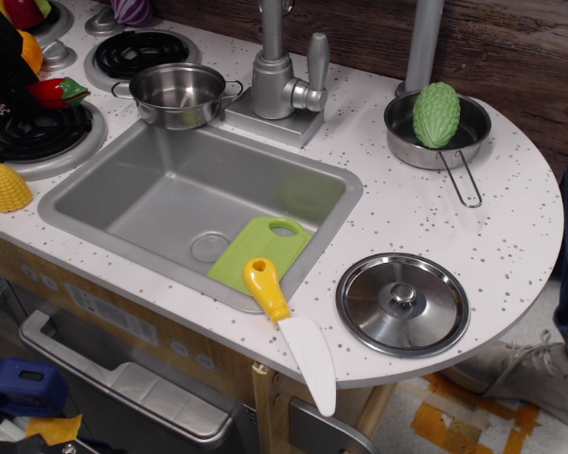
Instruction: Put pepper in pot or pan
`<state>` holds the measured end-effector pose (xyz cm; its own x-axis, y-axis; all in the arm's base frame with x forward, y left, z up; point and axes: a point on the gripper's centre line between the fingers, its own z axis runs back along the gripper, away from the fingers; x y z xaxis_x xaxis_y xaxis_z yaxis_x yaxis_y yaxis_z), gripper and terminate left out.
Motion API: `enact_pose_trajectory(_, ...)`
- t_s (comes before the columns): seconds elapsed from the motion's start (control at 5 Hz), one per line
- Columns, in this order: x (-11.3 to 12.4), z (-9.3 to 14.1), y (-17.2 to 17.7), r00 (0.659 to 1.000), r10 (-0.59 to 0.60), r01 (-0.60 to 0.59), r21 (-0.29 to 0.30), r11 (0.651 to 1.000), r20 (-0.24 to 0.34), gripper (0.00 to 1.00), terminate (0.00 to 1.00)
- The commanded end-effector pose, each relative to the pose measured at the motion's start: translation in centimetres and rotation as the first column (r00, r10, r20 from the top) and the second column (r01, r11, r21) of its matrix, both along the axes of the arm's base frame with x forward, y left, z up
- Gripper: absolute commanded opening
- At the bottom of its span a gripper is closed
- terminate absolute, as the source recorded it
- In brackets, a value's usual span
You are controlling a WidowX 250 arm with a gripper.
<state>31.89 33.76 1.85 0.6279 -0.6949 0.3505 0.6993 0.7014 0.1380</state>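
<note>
The red pepper (55, 91) with its green stem end pointing right hangs in my black gripper (30, 90) at the far left, lifted above the front-left burner (38, 134). The gripper is shut on the pepper; much of the gripper is cut off by the frame's left edge. The shiny steel pot (178, 95) with two loop handles stands to the right of the pepper, behind the sink, and holds nothing that I can see.
A grey sink (194, 203) holds a green cutting board (260, 253). A yellow-handled toy knife (289, 326) lies on the counter edge. A steel lid (402, 304) lies front right. A pan with a pale green bumpy vegetable (437, 114) sits back right. Faucet (282, 76) to the right of the pot. Yellow corn (7, 187) front left.
</note>
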Motion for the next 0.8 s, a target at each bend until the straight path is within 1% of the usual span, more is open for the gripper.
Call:
enact_pose_trajectory(0.0,0.1,4.7,-0.6,0.997,0.008,-0.014,0.079,0.997,0.073,0.00,0.00)
enact_pose_trajectory(0.2,0.8,6.5,-2.0,0.990,0.018,-0.029,0.075,0.997,0.141,0.00,0.00)
enact_pose_trajectory(0.4,1.8,7.5,-2.9,0.979,0.015,-0.035,0.095,0.995,0.205,0.00,0.00)
enact_pose_trajectory(0.6,2.7,8.4,-3.4,0.971,0.007,-0.032,0.098,0.995,0.240,0.00,0.00)
